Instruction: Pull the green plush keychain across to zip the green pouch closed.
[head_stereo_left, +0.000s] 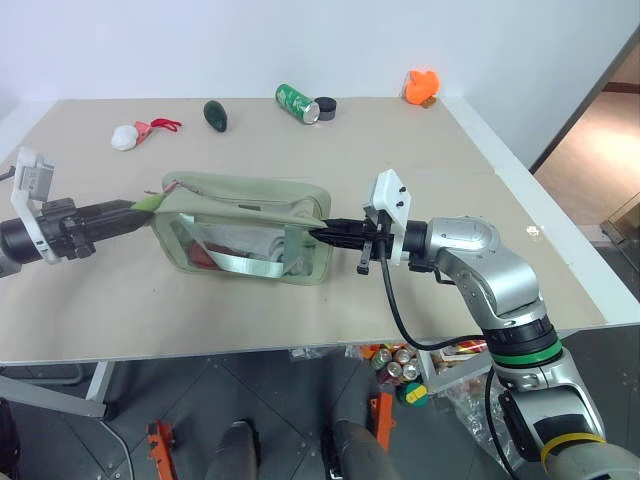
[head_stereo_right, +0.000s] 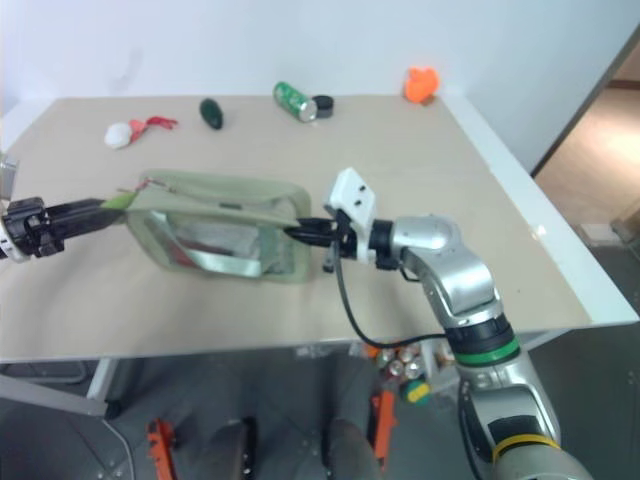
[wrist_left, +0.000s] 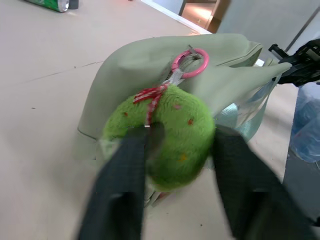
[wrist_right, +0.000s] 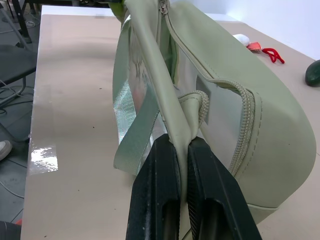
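Left gripper straddling green plush keychain; right gripper pinching green pouch.

The pouch was made of matt sage fabric, with a glossy clear plastic panel and woven webbing strap. The keychain was fuzzy plush, hung on a smooth pink ring. The table looked matt, paper-like.

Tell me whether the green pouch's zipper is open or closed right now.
Open. The green pouch gapes along its top edge, and in the right wrist view the zipper teeth lie apart. The green plush keychain sits at the pouch's left end.
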